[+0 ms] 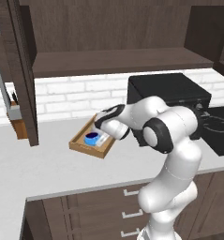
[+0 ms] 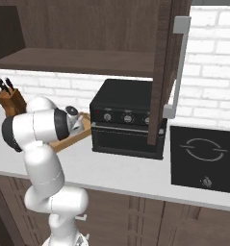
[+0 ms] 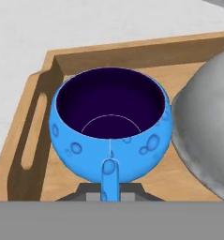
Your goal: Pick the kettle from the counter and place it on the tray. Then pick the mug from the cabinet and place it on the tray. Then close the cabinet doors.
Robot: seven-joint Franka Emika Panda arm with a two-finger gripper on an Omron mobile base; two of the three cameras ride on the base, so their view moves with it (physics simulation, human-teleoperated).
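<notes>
The bright blue mug (image 3: 111, 126) sits low inside the wooden tray (image 3: 36, 126), its dark inside facing up. My gripper (image 3: 109, 194) is shut on the mug's little handle, which points straight at the hand. Whether the mug's base touches the tray floor I cannot tell. Close beside the mug in the tray stands the silver-grey kettle (image 3: 207, 126). From the left base view, the gripper (image 1: 102, 136) reaches down over the mug (image 1: 91, 138) in the tray (image 1: 80, 144) on the counter (image 1: 43, 168). The cabinet (image 1: 118, 61) stands open, with its doors (image 1: 24, 70) (image 2: 162, 72) swung outward.
A black oven box (image 1: 169, 93) stands just right of the tray, and a dark cooktop (image 2: 203, 153) lies further right. A wooden knife block (image 2: 8, 98) is at the back left. The open right door's silver handle (image 2: 179, 67) hangs just right of the oven. Drawers (image 1: 127, 206) run below the counter.
</notes>
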